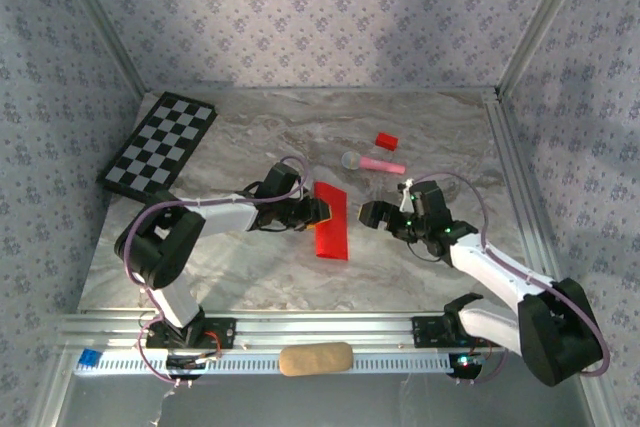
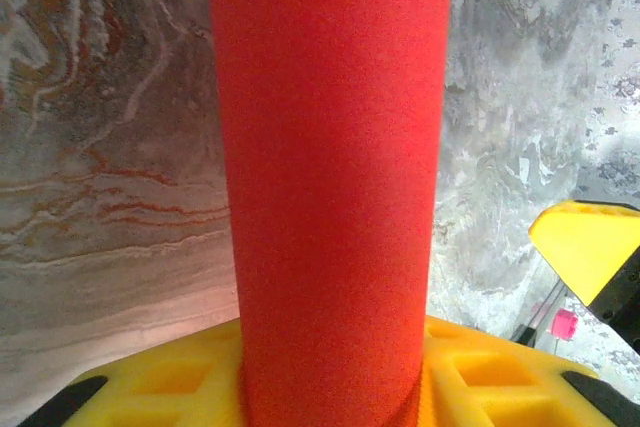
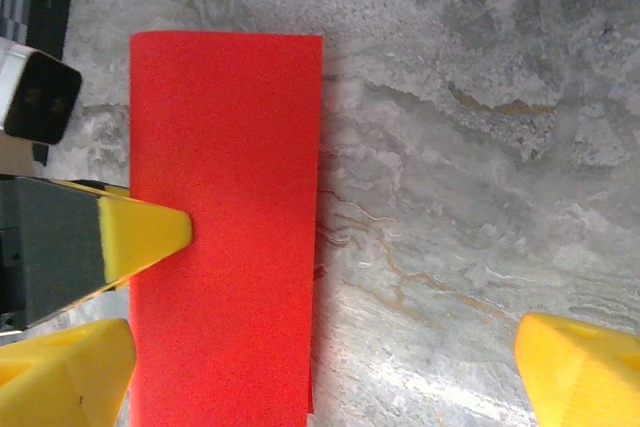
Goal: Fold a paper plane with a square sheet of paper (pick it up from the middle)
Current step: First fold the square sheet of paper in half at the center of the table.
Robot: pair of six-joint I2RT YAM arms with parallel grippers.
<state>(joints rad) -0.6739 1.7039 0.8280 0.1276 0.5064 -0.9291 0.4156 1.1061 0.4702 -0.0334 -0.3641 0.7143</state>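
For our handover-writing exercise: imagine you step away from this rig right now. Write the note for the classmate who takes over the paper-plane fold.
Left gripper: at the red paper's left edge, with one fingertip lying on it. A grip cannot be confirmed.
Right gripper: open wide beside the paper's right edge, holding nothing.
Paper: lies mid-table as a long rectangle.
Done: apparently the first half fold.
Left: nose folds and wings. There is no pointed tip yet.
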